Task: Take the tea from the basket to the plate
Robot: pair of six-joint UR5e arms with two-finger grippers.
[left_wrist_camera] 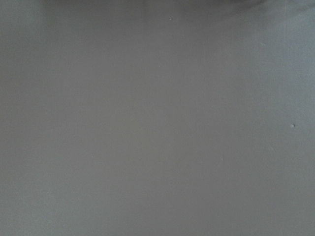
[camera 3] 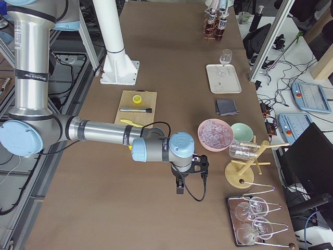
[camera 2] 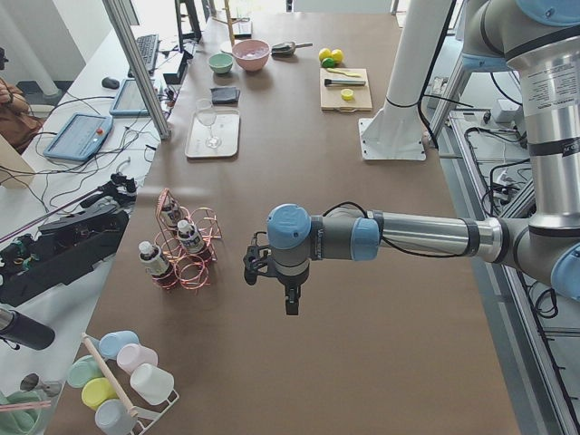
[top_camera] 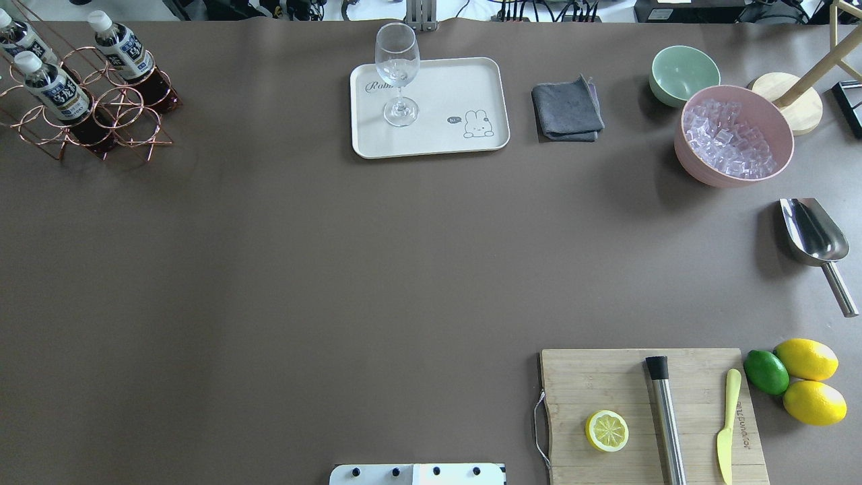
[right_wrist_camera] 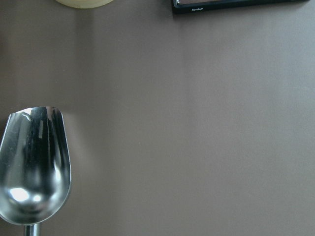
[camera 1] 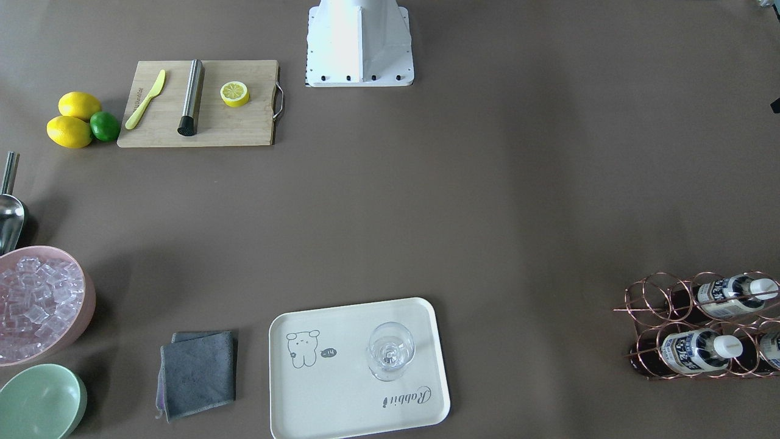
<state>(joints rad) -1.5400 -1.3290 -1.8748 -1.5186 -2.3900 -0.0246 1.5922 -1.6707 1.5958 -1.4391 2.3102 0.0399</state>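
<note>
Inside basket, tea sits slanted in wire cell, untouched. Plate well apart from basket, glass on it. Best bet: come in at cap end, grip neck, draw out along cell, don't snag wires. Left arm stretched level, left fingers pointing down near basket. Nothing held. Open or closed, cannot tell. Right fingers far off, same.

A robotics lab: industrial arms over a long brown table; white pedestal bolted down; teach pendant, keyboard, loose cables, aluminium posts alongside.
</note>
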